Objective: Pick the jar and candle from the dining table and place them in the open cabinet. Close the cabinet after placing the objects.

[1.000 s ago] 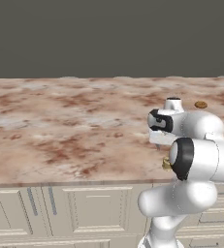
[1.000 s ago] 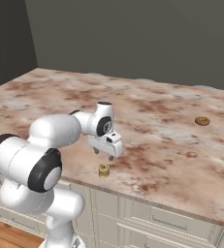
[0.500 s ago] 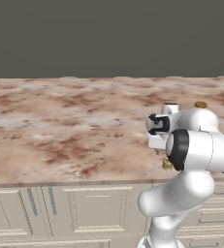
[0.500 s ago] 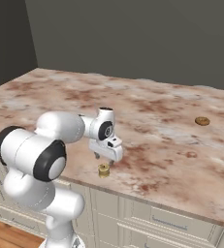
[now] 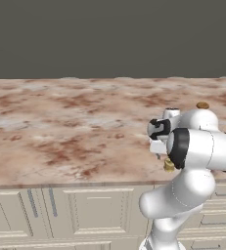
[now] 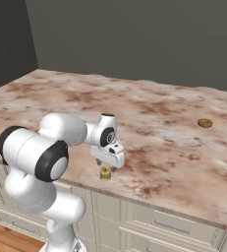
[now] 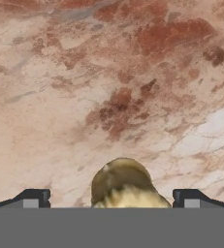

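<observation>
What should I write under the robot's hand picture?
Open end effector poised over the tiny yellow candle on the marbled dining table.

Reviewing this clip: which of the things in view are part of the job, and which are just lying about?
Part of the job:
- candle, near the front edge, right under the open gripper
- dining table it stands on

Lying about:
- small round brown thing far off on the tabletop; too small to tell what it is
- cream drawers below the top
</observation>
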### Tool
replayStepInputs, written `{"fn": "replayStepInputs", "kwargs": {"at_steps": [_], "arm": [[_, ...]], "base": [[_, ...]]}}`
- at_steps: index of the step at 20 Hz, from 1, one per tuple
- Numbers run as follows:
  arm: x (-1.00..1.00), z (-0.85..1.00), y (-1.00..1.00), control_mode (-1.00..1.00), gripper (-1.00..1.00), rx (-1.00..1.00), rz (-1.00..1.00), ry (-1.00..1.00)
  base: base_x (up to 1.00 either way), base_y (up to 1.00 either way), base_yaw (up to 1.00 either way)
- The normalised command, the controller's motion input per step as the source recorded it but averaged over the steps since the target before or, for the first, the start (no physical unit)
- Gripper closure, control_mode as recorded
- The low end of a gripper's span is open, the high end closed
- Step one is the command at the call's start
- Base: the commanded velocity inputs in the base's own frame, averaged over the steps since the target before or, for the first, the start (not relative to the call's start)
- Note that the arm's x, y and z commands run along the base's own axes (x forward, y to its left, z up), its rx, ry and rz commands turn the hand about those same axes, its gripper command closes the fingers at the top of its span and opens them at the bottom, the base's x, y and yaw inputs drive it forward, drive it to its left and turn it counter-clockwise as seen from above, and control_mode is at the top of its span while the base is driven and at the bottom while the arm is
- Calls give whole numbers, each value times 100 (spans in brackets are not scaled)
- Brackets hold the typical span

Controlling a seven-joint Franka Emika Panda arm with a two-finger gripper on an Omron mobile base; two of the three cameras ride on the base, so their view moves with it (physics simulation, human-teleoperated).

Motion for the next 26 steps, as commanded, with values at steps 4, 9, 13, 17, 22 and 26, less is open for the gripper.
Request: {"fn": "replayStepInputs", "kwargs": {"at_steps": [4, 9, 13, 17, 22, 26], "arm": [[-14, -2, 0, -100, -100, 0, 0, -1], [-9, -3, 0, -100, -100, 0, 0, 0], [-2, 0, 0, -100, -100, 0, 0, 0], [-1, 0, -1, -100, -100, 0, 0, 0], [-12, 0, -4, -100, -100, 0, -2, 0], [-12, 0, -2, -100, -100, 0, -1, 0]], "base": [[0, 0, 0], [0, 0, 0], [0, 0, 0], [0, 0, 0], [0, 0, 0], [0, 0, 0]]}}
